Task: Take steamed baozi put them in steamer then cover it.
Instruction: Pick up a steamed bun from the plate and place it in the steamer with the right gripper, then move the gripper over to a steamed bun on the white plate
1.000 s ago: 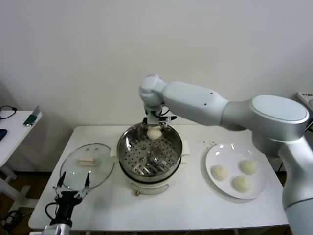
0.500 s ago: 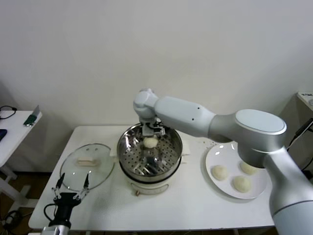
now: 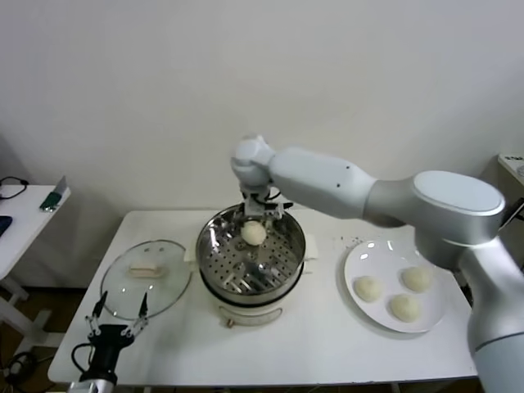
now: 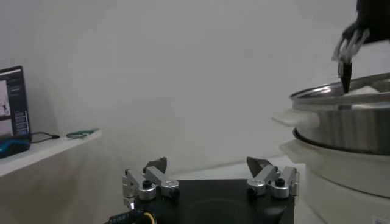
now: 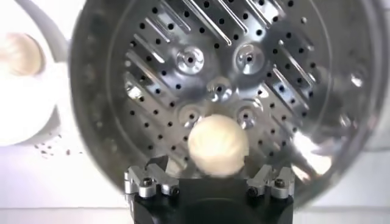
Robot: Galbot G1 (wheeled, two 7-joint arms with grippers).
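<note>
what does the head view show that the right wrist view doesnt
Only the head view shows the glass lid on the table, the left end effector open near its front edge, and three baozi on the plate. Both views show the right end effector, open above the bun. Both show the steamer with one baozi inside.

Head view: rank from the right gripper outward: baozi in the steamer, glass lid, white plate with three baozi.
1. The baozi in the steamer, directly below the open right gripper, toward the pot's back.
2. The glass lid, on the robot's left, beside the steamer; slightly nearer than the plate.
3. The white plate, on the robot's right side of the table, holding three baozi.
</note>
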